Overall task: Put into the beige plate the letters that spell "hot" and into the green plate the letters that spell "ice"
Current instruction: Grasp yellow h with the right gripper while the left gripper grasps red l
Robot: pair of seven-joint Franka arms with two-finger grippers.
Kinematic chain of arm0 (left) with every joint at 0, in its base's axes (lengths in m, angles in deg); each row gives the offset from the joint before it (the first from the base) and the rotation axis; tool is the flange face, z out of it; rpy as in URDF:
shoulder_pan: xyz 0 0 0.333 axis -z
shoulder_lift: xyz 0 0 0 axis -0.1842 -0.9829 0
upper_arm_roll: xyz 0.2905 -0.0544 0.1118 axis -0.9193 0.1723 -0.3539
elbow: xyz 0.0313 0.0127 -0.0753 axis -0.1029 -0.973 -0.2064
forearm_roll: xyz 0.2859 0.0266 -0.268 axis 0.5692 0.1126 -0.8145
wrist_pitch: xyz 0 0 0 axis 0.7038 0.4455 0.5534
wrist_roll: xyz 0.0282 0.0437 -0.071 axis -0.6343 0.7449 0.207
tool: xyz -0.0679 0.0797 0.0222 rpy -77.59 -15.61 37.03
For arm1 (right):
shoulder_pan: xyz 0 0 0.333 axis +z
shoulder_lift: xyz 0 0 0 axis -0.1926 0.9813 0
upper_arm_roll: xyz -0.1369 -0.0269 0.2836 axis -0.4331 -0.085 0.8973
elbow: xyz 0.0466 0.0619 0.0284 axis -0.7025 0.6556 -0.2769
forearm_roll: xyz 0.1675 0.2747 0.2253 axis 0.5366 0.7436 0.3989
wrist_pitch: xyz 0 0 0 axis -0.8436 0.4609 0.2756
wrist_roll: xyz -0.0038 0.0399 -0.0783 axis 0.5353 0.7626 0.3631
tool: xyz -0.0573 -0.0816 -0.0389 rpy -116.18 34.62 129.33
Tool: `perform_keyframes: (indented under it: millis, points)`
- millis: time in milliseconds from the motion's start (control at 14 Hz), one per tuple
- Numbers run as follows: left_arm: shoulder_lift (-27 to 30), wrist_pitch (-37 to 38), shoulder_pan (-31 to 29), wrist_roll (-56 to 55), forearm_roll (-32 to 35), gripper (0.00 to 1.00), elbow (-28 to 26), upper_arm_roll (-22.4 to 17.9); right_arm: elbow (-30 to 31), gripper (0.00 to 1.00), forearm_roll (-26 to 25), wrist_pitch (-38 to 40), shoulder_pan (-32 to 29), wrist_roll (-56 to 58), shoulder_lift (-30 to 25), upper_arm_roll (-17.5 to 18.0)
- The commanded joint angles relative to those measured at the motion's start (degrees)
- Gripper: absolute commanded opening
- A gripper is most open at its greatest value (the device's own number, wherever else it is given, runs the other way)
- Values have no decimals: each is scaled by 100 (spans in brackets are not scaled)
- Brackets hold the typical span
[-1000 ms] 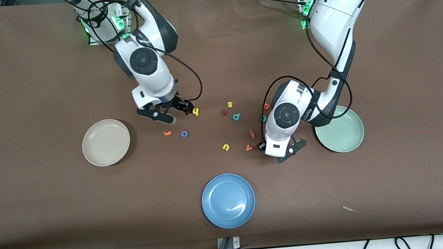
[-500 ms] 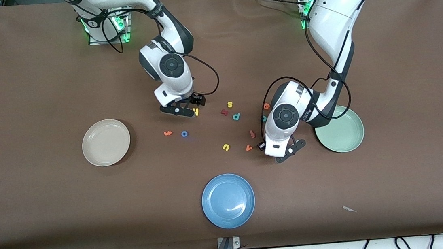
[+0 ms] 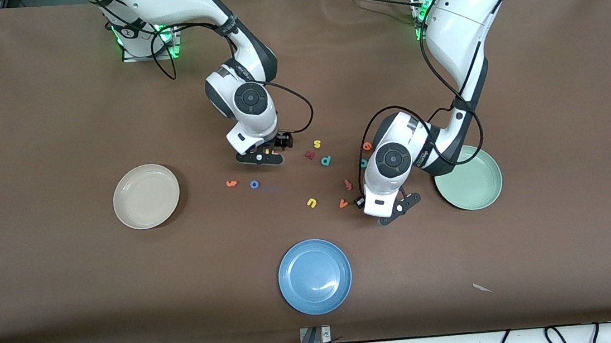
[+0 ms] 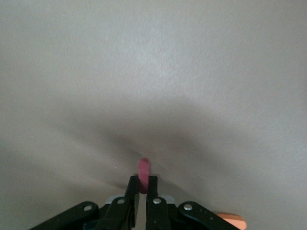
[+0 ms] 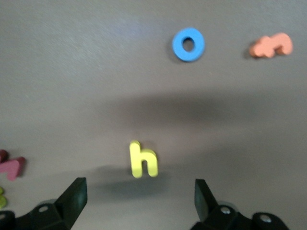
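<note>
Two Franka arms work low over a brown table (image 3: 71,300) strewn with tiny foam letters. At mid-table the right gripper (image 3: 266,157) hangs just over the yellow "h" (image 5: 143,160), its fingers (image 5: 72,196) spread wide to either side of the letter and gripping nothing. The blue "o" (image 3: 254,184) and the orange "t" (image 3: 231,183) lie side by side on the table a little nearer the front camera, the "t" closer to the beige plate (image 3: 146,196), which sits toward the right arm's end of the table.

The left gripper (image 3: 389,208) is down at the table just beside the green plate (image 3: 469,178), its fingers (image 4: 132,194) pressed together on the dark red "i" (image 4: 143,171), which stands upright between their tips in the left wrist view; the front view hides that letter under the wrist. The orange "e" (image 3: 367,146) and the teal "c" (image 3: 363,163) lie beside the left arm's wrist, farther from the front camera than its gripper.

Between the two arms lie a yellow "s" (image 3: 317,144), a teal "p" (image 3: 326,161), a yellow "u" (image 3: 312,203), an orange "v" (image 3: 343,203) and two more dark red letters (image 3: 310,154). A blue plate (image 3: 314,276) sits nearest the table's front edge, midway along it
</note>
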Motion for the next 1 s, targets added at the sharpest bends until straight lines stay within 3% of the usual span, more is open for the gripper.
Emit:
perform_keyframes:
  millis: [0, 286, 429, 643, 929]
  points:
    - [306, 469, -63, 392, 154, 0, 28, -56, -162, 98, 90, -197, -43, 207, 214, 40]
    - [825, 1427, -378, 1184, 180, 0, -77, -74, -145, 87, 353, -197, -113, 418, 223, 58]
    - [1211, 1570, -651, 1772, 180, 0, -488, -39, -127, 81, 380, -206, -121, 436, 232, 58]
    - [1625, 1413, -809, 2177, 206, 0, -1288, -56, -110, 71, 398, -197, -122, 471, 232, 58]
    - [1960, 421, -1346, 2845, 461, 0, -2387, -39, -101, 62, 407, -197, -148, 471, 258, 58]
